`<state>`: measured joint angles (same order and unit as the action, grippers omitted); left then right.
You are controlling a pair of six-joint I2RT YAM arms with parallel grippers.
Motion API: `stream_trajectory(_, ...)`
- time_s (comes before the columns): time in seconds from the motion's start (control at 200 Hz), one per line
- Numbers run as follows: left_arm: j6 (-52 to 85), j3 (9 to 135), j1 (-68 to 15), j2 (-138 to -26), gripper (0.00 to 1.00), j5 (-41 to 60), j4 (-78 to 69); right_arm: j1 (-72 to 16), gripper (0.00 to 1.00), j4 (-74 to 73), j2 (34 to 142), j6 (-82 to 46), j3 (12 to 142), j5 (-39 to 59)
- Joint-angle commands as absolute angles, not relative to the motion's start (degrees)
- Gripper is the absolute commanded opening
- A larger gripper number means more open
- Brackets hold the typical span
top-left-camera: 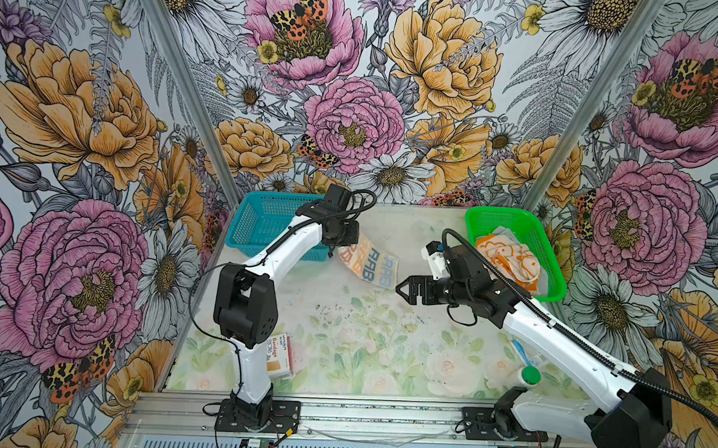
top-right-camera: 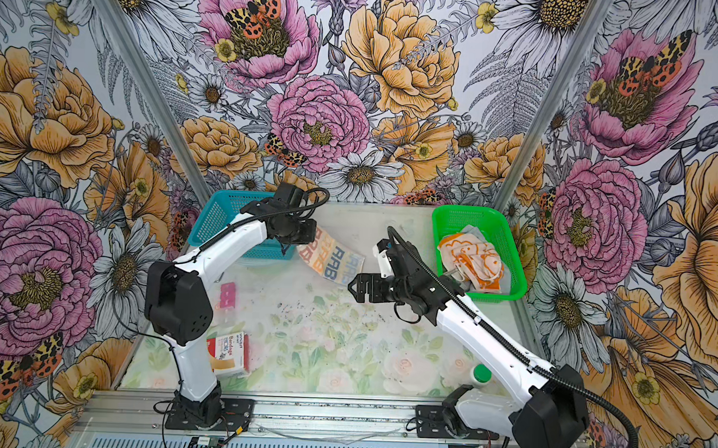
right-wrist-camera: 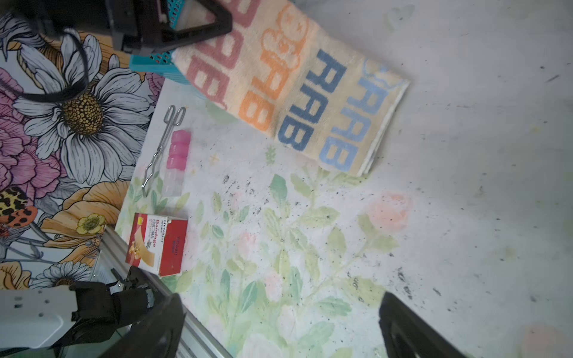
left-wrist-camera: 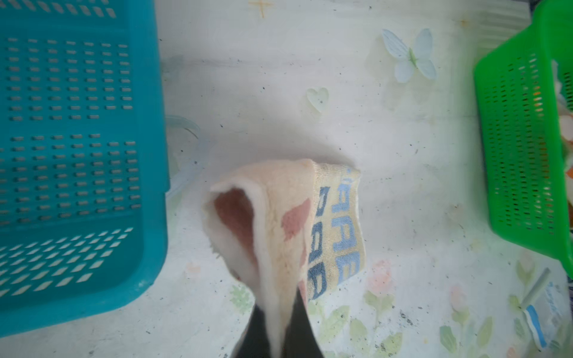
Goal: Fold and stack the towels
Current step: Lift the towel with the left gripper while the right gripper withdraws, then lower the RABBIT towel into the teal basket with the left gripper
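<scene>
The cream towel with "RABBIT" lettering lies doubled over on the table between the two baskets. Its end nearest the teal basket is raised. My left gripper is shut on that raised end, and cream cloth runs up between its black fingers. My right gripper hovers open just off the towel's near corner, holding nothing. The cream towel with an orange print lies crumpled in the green basket. A grey towel edge shows behind it.
A teal basket stands at the back left. A red-and-white bandage box, a pink tray and metal tongs lie near the left arm. A green-capped white bottle and a tube sit by the right arm's base.
</scene>
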<state>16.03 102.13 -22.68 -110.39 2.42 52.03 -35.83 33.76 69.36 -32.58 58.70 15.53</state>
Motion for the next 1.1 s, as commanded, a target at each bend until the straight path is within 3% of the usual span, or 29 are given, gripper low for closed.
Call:
stream_trajectory(0.0,10.9,110.0,-20.9,-114.1,0.0,-7.4,61.7,-38.0,0.99,32.6,67.6,-35.2,61.8,12.7)
stream_trajectory(0.23,7.0,122.8,-17.7,-119.8,0.0,-16.2,66.7,-39.8,0.99,31.8,65.9,-34.8,64.1,5.2)
stream_trajectory(0.5,3.8,130.7,-14.0,-123.5,0.0,-19.3,68.3,-39.8,0.99,31.8,66.7,-35.1,63.2,4.4)
stream_trajectory(1.096,0.4,140.3,-5.0,-130.0,0.0,-18.0,69.6,-39.8,0.99,31.9,69.2,-36.5,62.9,5.2)
